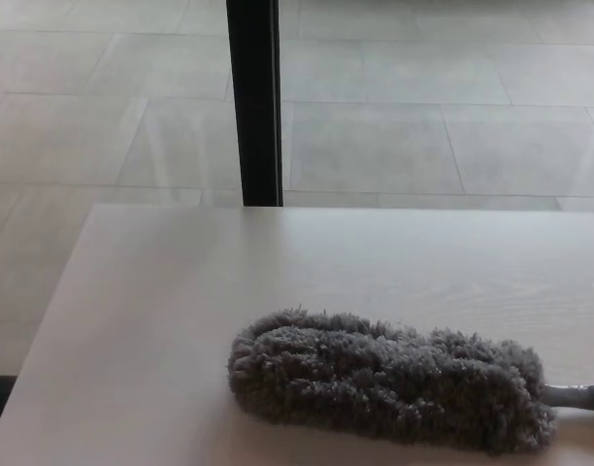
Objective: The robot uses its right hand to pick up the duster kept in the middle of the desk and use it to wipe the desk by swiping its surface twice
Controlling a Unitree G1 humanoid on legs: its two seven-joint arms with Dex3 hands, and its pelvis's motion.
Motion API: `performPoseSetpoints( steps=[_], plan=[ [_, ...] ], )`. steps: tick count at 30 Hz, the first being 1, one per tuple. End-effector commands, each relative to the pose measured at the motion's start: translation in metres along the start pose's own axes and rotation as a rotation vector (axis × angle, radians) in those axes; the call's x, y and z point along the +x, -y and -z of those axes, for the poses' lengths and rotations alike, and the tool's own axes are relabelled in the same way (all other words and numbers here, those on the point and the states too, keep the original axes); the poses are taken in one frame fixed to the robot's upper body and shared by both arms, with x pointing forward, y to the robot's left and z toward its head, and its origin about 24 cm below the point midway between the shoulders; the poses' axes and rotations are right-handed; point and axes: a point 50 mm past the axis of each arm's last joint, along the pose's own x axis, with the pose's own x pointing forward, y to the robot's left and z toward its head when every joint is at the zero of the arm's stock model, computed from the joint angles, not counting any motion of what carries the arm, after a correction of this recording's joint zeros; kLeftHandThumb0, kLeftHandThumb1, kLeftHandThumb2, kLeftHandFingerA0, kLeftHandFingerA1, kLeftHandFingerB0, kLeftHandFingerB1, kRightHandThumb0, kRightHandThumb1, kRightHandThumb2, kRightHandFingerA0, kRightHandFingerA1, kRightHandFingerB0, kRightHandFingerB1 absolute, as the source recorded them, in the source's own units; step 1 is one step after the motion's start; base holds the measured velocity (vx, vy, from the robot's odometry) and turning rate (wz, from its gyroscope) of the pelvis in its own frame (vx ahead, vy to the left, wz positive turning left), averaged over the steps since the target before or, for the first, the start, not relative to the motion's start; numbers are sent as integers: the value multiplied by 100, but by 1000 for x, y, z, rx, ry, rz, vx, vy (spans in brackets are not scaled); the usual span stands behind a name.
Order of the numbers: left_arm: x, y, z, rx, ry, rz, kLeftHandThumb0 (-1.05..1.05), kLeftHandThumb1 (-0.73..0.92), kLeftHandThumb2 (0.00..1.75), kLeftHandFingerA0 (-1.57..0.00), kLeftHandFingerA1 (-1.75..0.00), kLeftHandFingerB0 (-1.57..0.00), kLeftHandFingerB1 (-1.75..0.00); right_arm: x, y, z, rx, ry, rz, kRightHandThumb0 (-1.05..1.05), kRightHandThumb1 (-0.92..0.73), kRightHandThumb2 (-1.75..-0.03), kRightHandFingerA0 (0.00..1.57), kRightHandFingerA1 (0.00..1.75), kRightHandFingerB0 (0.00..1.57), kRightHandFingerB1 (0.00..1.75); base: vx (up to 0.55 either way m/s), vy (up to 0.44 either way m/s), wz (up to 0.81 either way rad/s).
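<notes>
Pale desk (pixel 161 320) before you carries the grey duster (pixel 389 381) lying nine-to-three, handle (pixel 578 395) toward three o'clock, favouring your right hand; neither hand shows, so finger state is unknowable.

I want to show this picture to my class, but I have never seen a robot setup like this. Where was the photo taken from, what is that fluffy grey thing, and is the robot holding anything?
There is one picture, taken by a camera on the head of a humanoid robot, looking down at the desk in front of it. The robot has two arms with black three-fingered hands, but neither hand shows here, so nothing is being held.

On the pale wooden desk lies a duster: a long, fluffy grey head lying flat, with its handle running off the right edge of the picture. It is the only thing on the desk.

Behind the desk you see a tiled floor and a black upright post.
</notes>
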Motion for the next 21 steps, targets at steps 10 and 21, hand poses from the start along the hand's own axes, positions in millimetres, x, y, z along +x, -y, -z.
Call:
performPoseSetpoints(
  steps=[10, 21],
  plan=[
    [-1, -4, -10, -117, 34, 79, -81, 58, 96, -25, -60, -12, -47, -25, 64, -161, 384, 711, 215, -105, -71, -110, 0, 32, 0, 31, 0, 0, 0],
    [-1, -3, -15, -124, 50, 103, -80, 72, 62, -22, -57, -15, -38, -103, -50, -312, -225, 1278, -66, -100, -65, -105, 0, 16, 0, 1, 0, 0, 0]
  ],
)
